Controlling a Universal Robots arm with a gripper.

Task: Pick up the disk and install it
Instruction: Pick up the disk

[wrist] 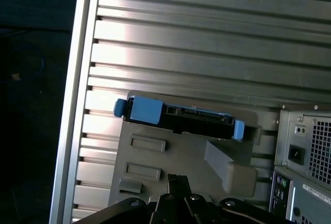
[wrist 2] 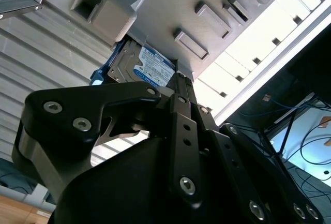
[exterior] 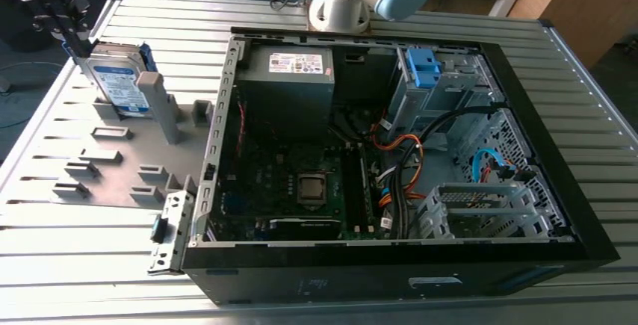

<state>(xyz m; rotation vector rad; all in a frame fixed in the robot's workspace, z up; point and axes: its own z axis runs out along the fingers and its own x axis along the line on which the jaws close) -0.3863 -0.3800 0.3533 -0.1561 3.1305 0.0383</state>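
Silver disk [exterior: 118, 80] stands upright just beneath the claw [exterior: 75, 41].

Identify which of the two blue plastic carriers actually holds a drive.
The disk, standing on edge in the grey fixture outside the computer case; the blue bracket inside the case looks bare.

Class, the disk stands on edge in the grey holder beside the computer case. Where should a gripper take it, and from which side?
Probably the top edge of the disk, pinched across its flat faces, coming from above. It stands on edge in the grey holder, whose base and post block its lower part; the top is free.
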